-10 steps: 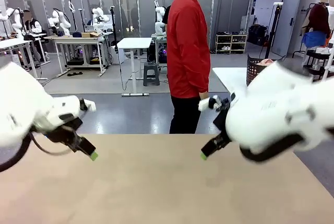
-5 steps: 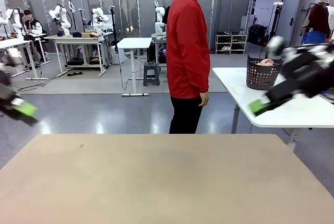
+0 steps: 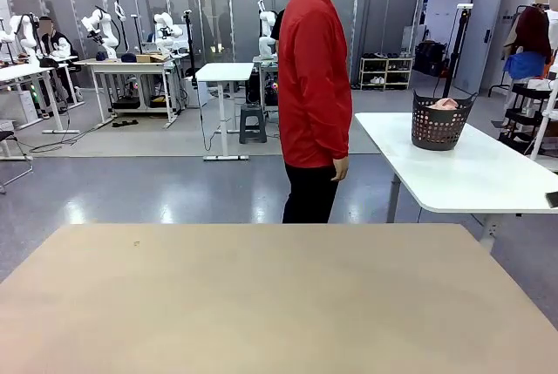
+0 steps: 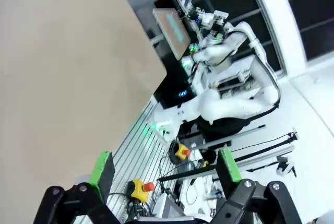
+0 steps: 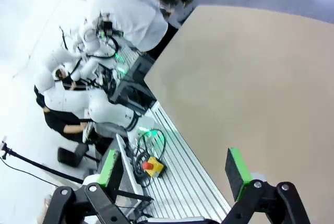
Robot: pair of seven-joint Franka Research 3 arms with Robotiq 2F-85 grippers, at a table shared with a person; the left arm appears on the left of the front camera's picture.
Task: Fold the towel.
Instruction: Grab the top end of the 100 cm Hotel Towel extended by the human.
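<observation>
A pink bundle, the towel (image 3: 443,103), peeks over the rim of a dark basket (image 3: 438,125) on the white side table (image 3: 471,173), far from both grippers. In the left wrist view my left gripper (image 4: 166,166) is open, its green pads wide apart with nothing between them, hanging past the edge of the tan table (image 4: 62,67). My right gripper (image 5: 173,169) is likewise open and holds nothing, beside the tan table (image 5: 261,88). Both wrist cameras look back at the robot's base.
A person in a red jacket (image 3: 312,86) stands side-on at the far side of the tan table (image 3: 261,304), hands down. Beside the table's near edge lie a ribbed metal base plate (image 5: 177,177), cables and emergency-stop buttons (image 4: 140,188).
Both arms have swung away from over the table, the left one out to the left and the right one out to the right. The person has barely moved.
</observation>
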